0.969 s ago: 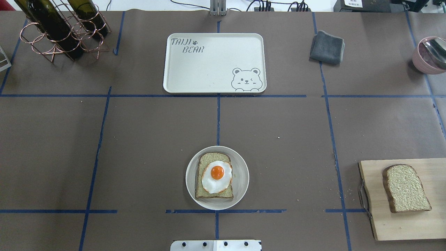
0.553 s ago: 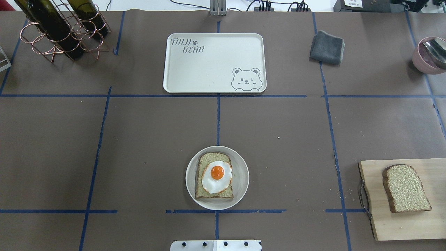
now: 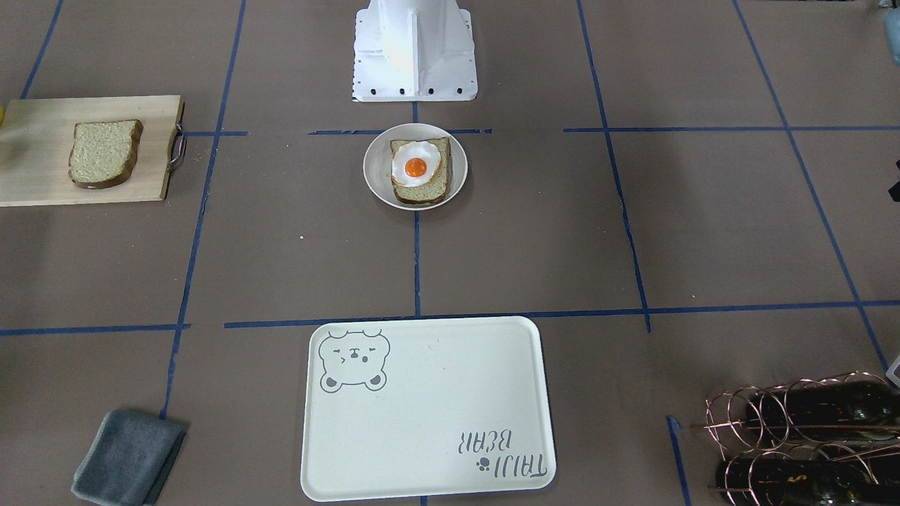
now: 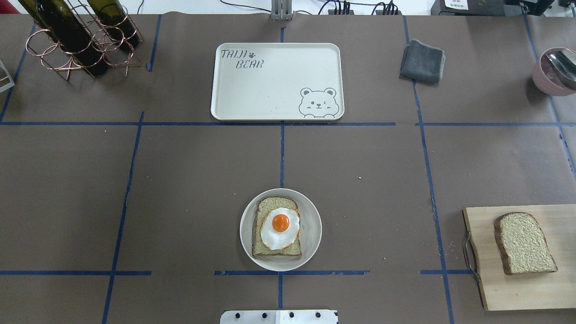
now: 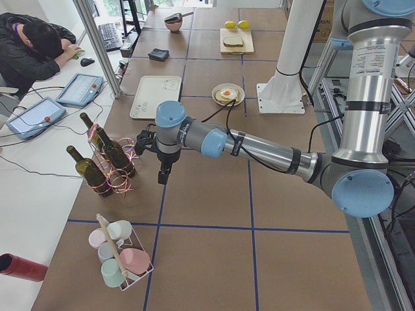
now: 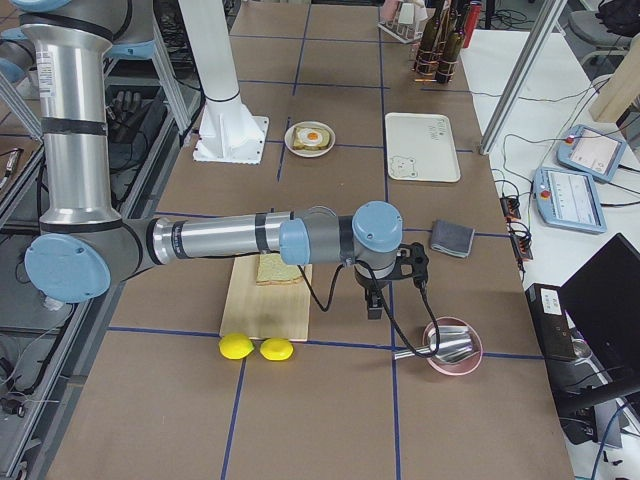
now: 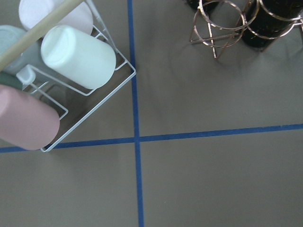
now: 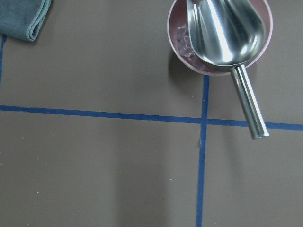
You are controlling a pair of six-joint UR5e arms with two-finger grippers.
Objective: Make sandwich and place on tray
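One bread slice (image 4: 270,204) lies on a small round white plate (image 4: 310,234) near the robot base, with the fried egg (image 4: 280,227) on top. The second bread slice (image 4: 524,243) lies on the wooden cutting board (image 4: 517,288) at the right. The tray (image 4: 276,81) with the bear drawing sits at the far middle with nothing on it. My left gripper (image 5: 164,176) hangs over the table next to the wine rack, far from the food. My right gripper (image 6: 374,305) hangs beyond the cutting board, near the pink bowl. Both are open.
A copper rack with wine bottles (image 4: 81,36) stands at the far left. A folded grey cloth (image 4: 422,60) and a pink bowl with a metal scoop (image 4: 555,69) are at the far right. A wire rack of cups (image 7: 57,71) lies under the left wrist. Two lemons (image 6: 255,347) lie next to the board.
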